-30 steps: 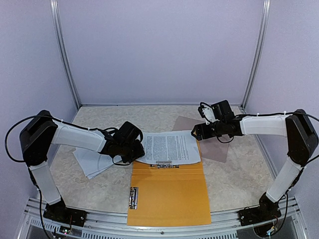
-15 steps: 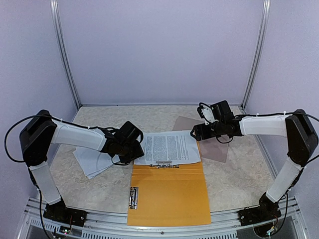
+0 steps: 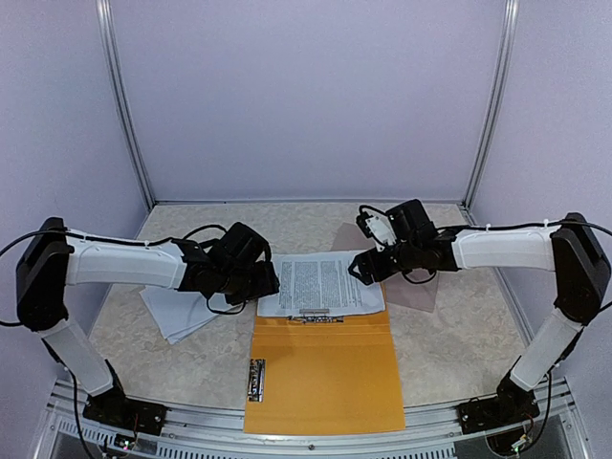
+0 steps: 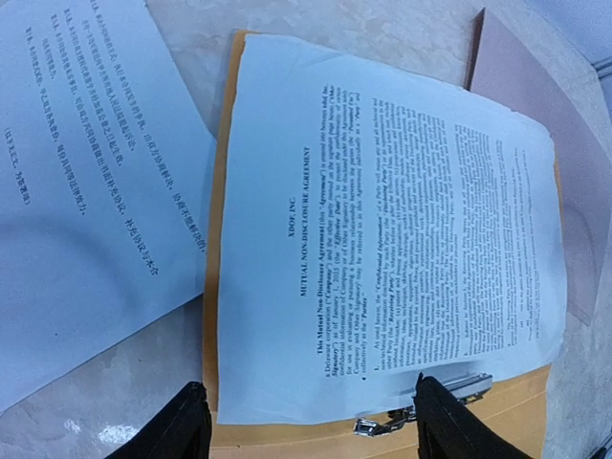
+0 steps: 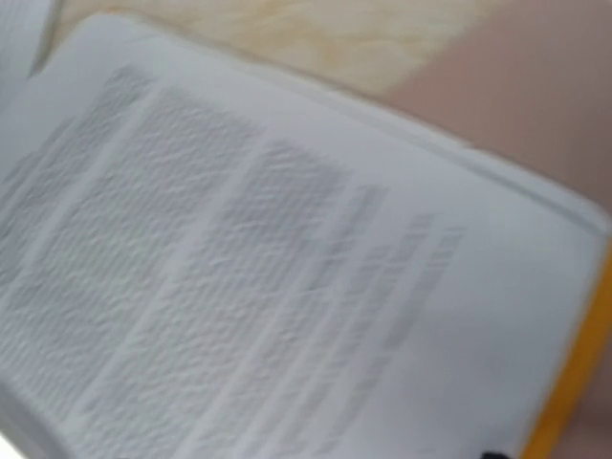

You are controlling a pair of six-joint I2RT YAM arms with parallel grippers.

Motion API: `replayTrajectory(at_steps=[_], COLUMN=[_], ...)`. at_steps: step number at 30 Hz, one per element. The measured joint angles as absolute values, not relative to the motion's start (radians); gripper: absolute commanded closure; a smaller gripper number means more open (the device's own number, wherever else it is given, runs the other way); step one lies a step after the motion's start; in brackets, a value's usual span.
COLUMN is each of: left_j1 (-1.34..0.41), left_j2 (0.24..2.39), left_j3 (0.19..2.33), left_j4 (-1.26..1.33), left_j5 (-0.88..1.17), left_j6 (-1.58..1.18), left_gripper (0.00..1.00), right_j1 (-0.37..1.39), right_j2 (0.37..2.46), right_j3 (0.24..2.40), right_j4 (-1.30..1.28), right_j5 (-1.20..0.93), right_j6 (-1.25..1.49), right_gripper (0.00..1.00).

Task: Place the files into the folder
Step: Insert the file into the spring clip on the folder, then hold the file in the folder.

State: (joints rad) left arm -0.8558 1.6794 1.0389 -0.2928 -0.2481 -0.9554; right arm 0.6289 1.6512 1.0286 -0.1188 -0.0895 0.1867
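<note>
1. Marbled worktop, with orange folder flat at the near edge.
2. Printed agreement sheet lying across the folder's far half; loose sheets left of it.
3. Left fingers spread wide beside that sheet's left edge.
4. Right fingers over its right corner, spread or pressed together impossible to tell.

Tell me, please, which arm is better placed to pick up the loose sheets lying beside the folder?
Left, probably. The loose sheets lie left of the folder, close to the left gripper, which is open. The right gripper sits on the folder's far side.
</note>
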Motion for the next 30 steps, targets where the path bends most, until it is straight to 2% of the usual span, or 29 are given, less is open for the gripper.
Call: replayTrajectory(at_steps=[4,10,18,30], left_j1=[-0.865,-0.865,-0.865,-0.863], left_j2=[1.6,1.538,1.613,1.658], left_j3=[0.985,0.847,0.868,0.88], left_j4=[-0.217,-0.057,0.01,0.01], left_j5=[-0.205,-0.028,0.113,0.154], left_j6=[-0.865,-0.745,-0.729,-0.785], left_gripper=[0.3,0.32,0.39,0.39], right_j1=[0.685,0.732,0.733,0.733], right_j2=[1.647,1.647,1.644,1.661], right_j3=[1.029,1.003,0.952,0.959], right_j4=[-0.137,-0.144,-0.148,-0.147], right_j5=[-0.091,-0.098,-0.109,-0.1], right_j6=[0.168,0.157,0.166,0.161], right_gripper=[0.28,0.32,0.39,0.41])
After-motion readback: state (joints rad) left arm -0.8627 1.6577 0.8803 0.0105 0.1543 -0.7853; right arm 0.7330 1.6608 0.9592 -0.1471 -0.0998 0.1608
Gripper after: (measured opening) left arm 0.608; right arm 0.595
